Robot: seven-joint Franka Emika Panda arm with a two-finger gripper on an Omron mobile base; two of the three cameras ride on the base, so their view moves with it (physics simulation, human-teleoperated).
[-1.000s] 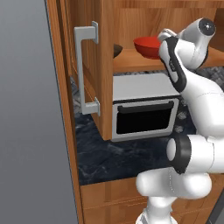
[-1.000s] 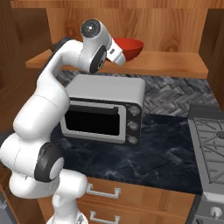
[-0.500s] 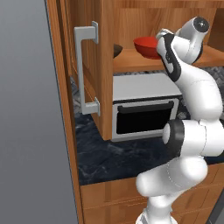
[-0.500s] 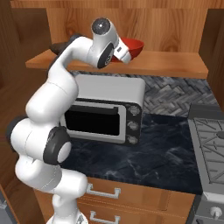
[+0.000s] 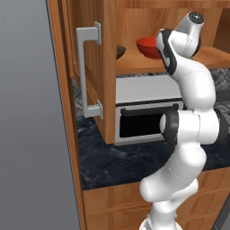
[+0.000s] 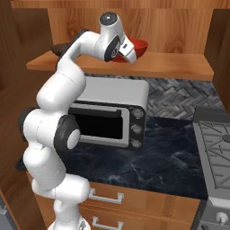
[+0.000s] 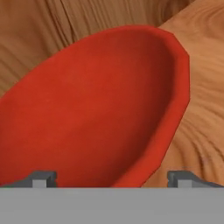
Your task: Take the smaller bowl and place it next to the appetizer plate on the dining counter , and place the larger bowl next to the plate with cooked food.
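The larger bowl (image 7: 96, 109), glossy red and deep, sits on the wooden shelf (image 6: 170, 65) inside the open cabinet, above the toaster oven (image 6: 114, 110), and the end effector (image 7: 111, 178) is right up against it with its two tips spread wide, holding nothing. From the hand camera one tip stands inside the bowl and the other outside, with the near rim running between them, so to my eye the step in hand is taking hold of that wall. To do it well, I would say the hand should slide a little deeper so the pads cover more than the lip, keep square to the rim so the curved wall doesn't squirm out, then close and lift straight up before drawing back, clear of the shelf edge and the open cabinet door (image 5: 87, 72). The smaller bowl (image 6: 60, 48), dark brown, lies further along the same shelf, just behind the arm's elbow, and a careless swing could nudge it.
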